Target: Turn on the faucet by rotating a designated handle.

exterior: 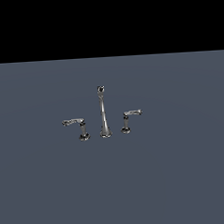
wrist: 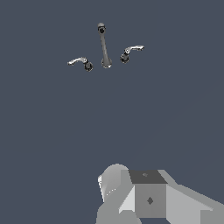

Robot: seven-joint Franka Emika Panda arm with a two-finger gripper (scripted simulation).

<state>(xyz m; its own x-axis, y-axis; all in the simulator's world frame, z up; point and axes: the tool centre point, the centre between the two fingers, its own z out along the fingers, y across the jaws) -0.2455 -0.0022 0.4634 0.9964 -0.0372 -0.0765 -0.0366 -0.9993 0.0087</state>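
The handle (exterior: 131,116) stands well apart from the tool (wrist: 131,197), its short arm lying horizontal. The tool's fingertips seem hidden, so I cannot tell whether it is spread.

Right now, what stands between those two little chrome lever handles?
The tall tapered spout stands between them, the handle with the shorter arm on the exterior view's right and the longer-armed handle on its left. Both views show it, with bare floor around each piece.

Open grey floor (exterior: 174,185) lay all round the faucet (exterior: 104,115). The handle (exterior: 131,118) stood just beside the tall spout (exterior: 103,109) (a narrow gap between them), free on its outer side. The longer lever (exterior: 75,125) flanked the spout's other side.
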